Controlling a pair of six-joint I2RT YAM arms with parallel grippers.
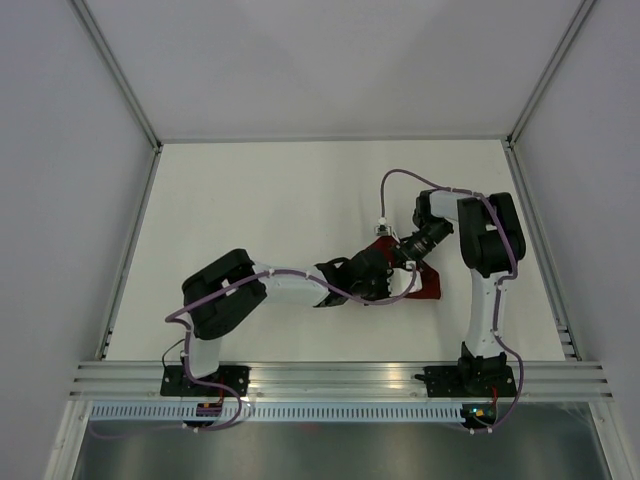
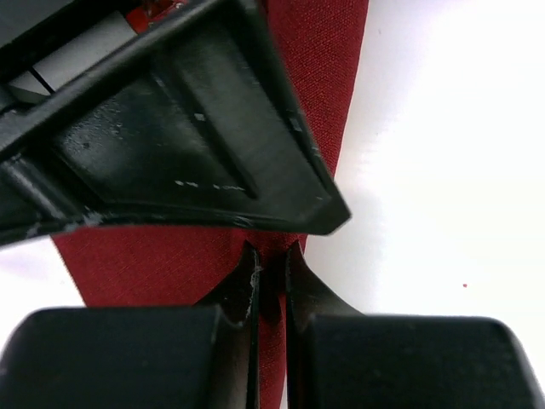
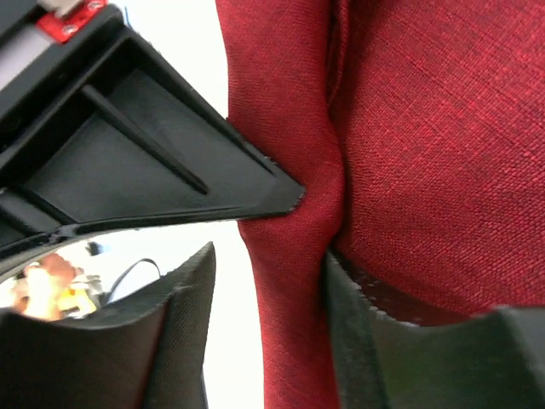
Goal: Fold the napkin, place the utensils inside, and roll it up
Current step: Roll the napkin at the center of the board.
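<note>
At the near edge of the table (image 1: 300,200), where my two bases are bolted, I reach with both arms toward the middle right, and there they meet over the napkin (image 1: 428,285). It lies as a small dark red bundle, right of centre and nearer to the right base than to the left one. My left claw (image 2: 271,274) comes first, from the left: its jaws stand very narrow and a thin edge of the red cloth is pinched between them. Just beyond it my right claw (image 3: 268,256) comes from the far side. Its jaws stand apart around a thick rolled fold of the cloth, which touches one finger while bare table shows beside the other, so I judge this claw is not gripping. The fork I cannot see anywhere; perhaps it is inside the bundle, but I cannot tell. I think the step in hand is the rolling, and it looks far along. The next move calls for my left claw to let go of the edge just before the right one takes a new grip without loosening the roll. I can read no brand or writing; only a small red circuit board (image 3: 72,19) shows, without legible text.
</note>
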